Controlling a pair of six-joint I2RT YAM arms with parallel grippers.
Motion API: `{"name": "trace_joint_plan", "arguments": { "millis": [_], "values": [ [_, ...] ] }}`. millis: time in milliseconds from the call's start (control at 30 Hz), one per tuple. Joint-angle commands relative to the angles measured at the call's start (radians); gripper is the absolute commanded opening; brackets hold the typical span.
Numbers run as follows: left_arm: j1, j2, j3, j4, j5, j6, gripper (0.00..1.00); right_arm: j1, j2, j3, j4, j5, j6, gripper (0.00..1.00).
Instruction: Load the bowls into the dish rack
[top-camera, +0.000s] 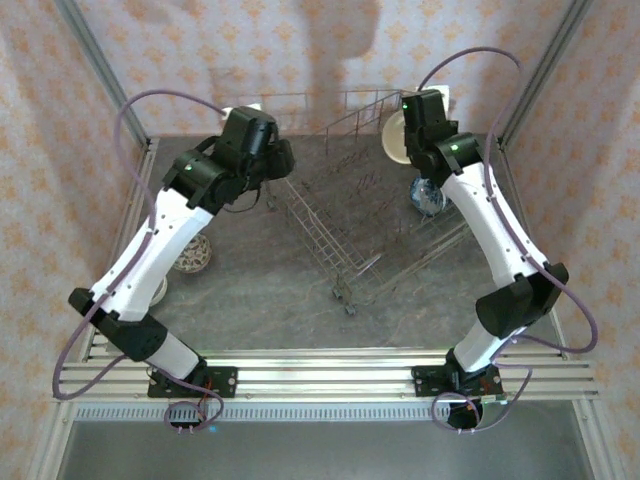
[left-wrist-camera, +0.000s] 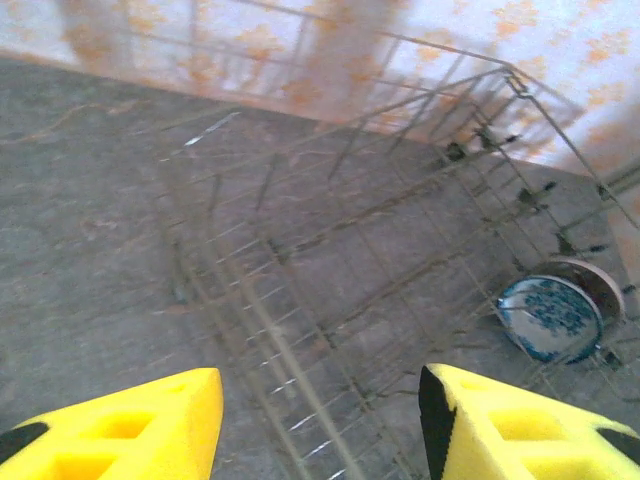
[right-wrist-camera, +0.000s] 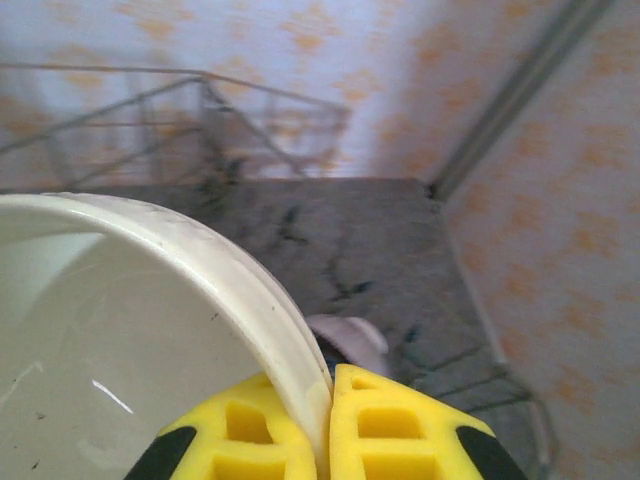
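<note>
The grey wire dish rack (top-camera: 370, 215) stands at the middle of the table, turned at an angle. My right gripper (right-wrist-camera: 328, 385) is shut on the rim of a cream-white bowl (right-wrist-camera: 130, 330), held over the rack's far right corner (top-camera: 395, 138). A blue-patterned bowl (left-wrist-camera: 550, 318) stands on edge inside the rack, with a pinkish rim (left-wrist-camera: 597, 278) just behind it. My left gripper (left-wrist-camera: 320, 400) hangs open and holds nothing, over the rack's left side (top-camera: 278, 160). A dark-patterned bowl (top-camera: 192, 252) sits on the table at the left, beside the left arm.
Another pale bowl (top-camera: 160, 290) lies partly under the left arm. A small mauve shape (right-wrist-camera: 352, 340) shows below the held bowl. Patterned walls and metal frame posts (top-camera: 535, 70) close in the back and sides.
</note>
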Motion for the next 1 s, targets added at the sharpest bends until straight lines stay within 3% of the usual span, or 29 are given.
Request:
{"name": "trace_joint_plan", "arguments": {
  "millis": [0, 200, 467, 767, 967],
  "values": [
    [0.055, -0.074, -0.076, 0.055, 0.032, -0.016, 0.56, -0.031, 0.010, -0.013, 0.059, 0.156, -0.047, 0.00],
    [0.202, -0.122, -0.210, 0.125, 0.195, -0.021, 0.57, -0.039, 0.024, -0.089, 0.152, 0.265, -0.164, 0.00],
    [0.338, -0.050, -0.202, 0.132, 0.369, 0.058, 0.58, -0.038, 0.038, -0.231, 0.420, 0.400, -0.462, 0.00],
    [0.375, 0.030, -0.202, 0.169, 0.461, 0.089, 0.58, -0.035, -0.023, -0.487, 0.771, 0.355, -0.796, 0.00],
    [0.376, 0.038, -0.232, 0.200, 0.486, 0.081, 0.58, -0.033, -0.028, -0.555, 0.866, 0.362, -0.905, 0.00]
  ]
}}
